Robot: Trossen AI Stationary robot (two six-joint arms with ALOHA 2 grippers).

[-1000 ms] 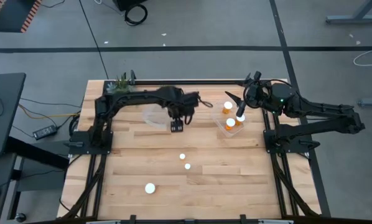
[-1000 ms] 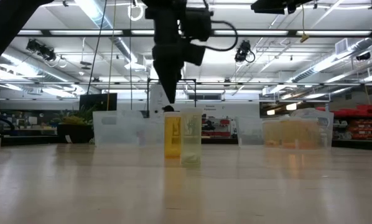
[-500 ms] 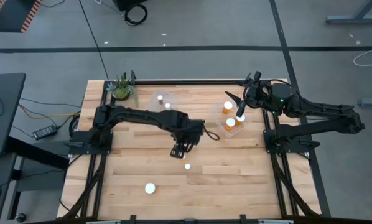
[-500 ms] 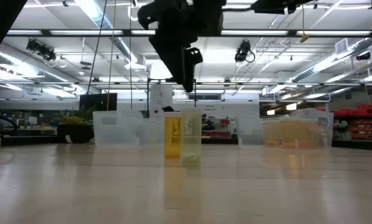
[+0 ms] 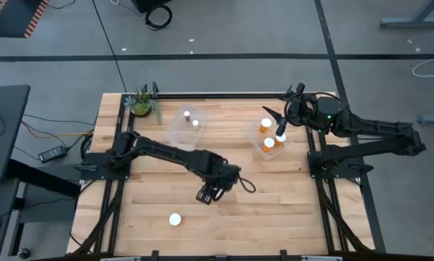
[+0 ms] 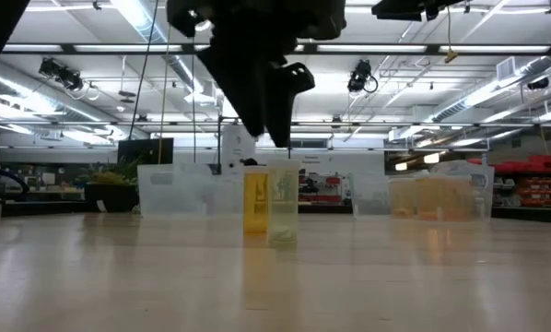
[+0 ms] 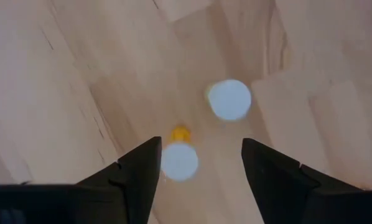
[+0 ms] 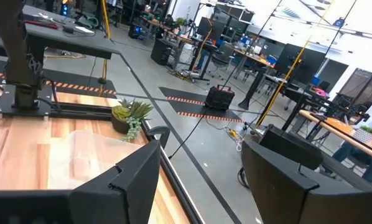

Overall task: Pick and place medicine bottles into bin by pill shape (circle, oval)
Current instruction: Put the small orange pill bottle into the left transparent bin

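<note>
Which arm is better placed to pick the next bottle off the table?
Left. The left gripper, open, hovers above two white-capped bottles mid-table, one orange-bodied between its fingers. The right gripper sits back over the clear right bin.

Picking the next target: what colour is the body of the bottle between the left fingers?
Orange, under a white cap, on that bottle; the left wrist view shows it best.

White-capped medicine bottles [image 7: 179, 160] stand upright on the wood.
</note>
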